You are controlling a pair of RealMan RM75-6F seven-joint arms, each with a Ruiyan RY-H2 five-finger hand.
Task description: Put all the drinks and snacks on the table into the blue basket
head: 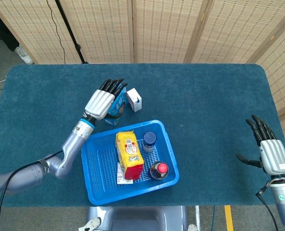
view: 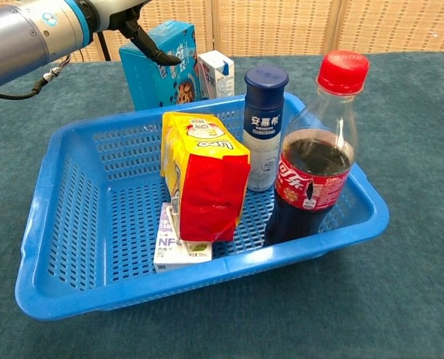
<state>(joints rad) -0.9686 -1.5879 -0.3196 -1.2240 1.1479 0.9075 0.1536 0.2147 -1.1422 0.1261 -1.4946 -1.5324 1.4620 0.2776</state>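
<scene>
On the desk (head: 204,96) behind the blue basket (head: 94,185), we lay our left hand (head: 102,100), fingers spread and gripping nothing yet, over the upright blue snack box (view: 158,63), which could topple into the small carton (head: 134,99) if nudged, our right hand (head: 272,154) idling open.
</scene>
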